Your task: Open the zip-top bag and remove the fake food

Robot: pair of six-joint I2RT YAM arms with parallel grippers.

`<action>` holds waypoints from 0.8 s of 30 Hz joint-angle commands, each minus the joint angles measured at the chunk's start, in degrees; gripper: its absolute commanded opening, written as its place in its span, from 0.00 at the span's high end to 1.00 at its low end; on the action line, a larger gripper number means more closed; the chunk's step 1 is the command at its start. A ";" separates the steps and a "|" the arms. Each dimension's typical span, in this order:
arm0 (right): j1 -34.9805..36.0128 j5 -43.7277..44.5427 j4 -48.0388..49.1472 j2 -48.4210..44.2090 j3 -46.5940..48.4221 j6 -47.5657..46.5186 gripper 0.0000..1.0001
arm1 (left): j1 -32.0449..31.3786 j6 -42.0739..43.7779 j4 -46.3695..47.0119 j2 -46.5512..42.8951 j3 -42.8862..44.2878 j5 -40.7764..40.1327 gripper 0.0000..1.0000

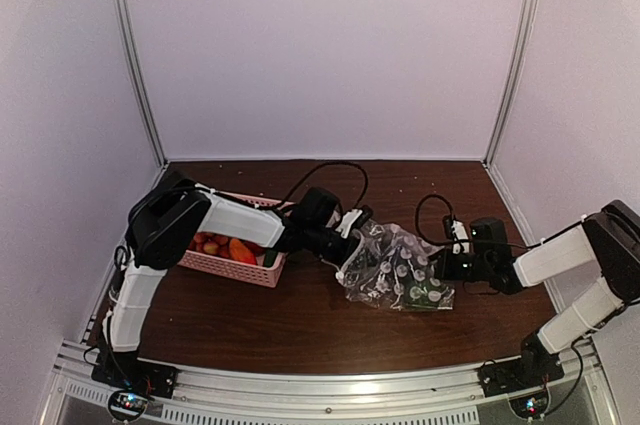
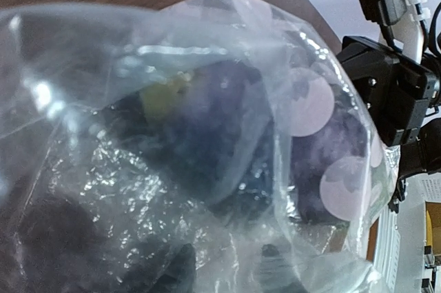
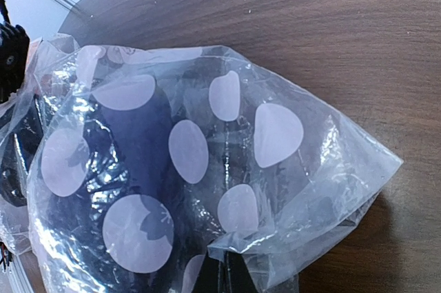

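The zip-top bag [image 1: 395, 267], clear with white dots, lies on the table between my two grippers. A dark purple eggplant [image 2: 207, 127] and a green piece [image 2: 162, 93] of the fake food show inside it; the eggplant also shows in the right wrist view [image 3: 131, 148]. My left gripper [image 1: 348, 243] is at the bag's left end. In its wrist view the left gripper [image 2: 227, 269] is behind the film with its fingers apart. My right gripper [image 1: 447, 267] is at the bag's right side. In its wrist view the right gripper [image 3: 242, 280] is shut on a bunched fold of the bag [image 3: 275, 169].
A pink perforated basket [image 1: 240, 267] stands at the left under my left arm, with red and orange fake food pieces [image 1: 228, 248] in it. Dark wood table [image 1: 300, 325]; white walls enclose the back and sides. A metal rail runs along the near edge.
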 commanded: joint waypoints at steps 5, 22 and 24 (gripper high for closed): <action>2.08 0.43 2.15 2.12 1.46 0.61 1.00 | -1.08 -2.48 0.87 4.23 4.66 -1.37 0.67; 9.09 6.63 -0.12 3.95 5.08 -0.49 1.00 | -2.63 -7.06 15.97 2.77 1.41 8.61 0.36; 10.02 6.69 -0.06 4.09 5.60 -0.65 1.00 | -2.63 -7.28 15.17 2.98 1.43 7.34 0.32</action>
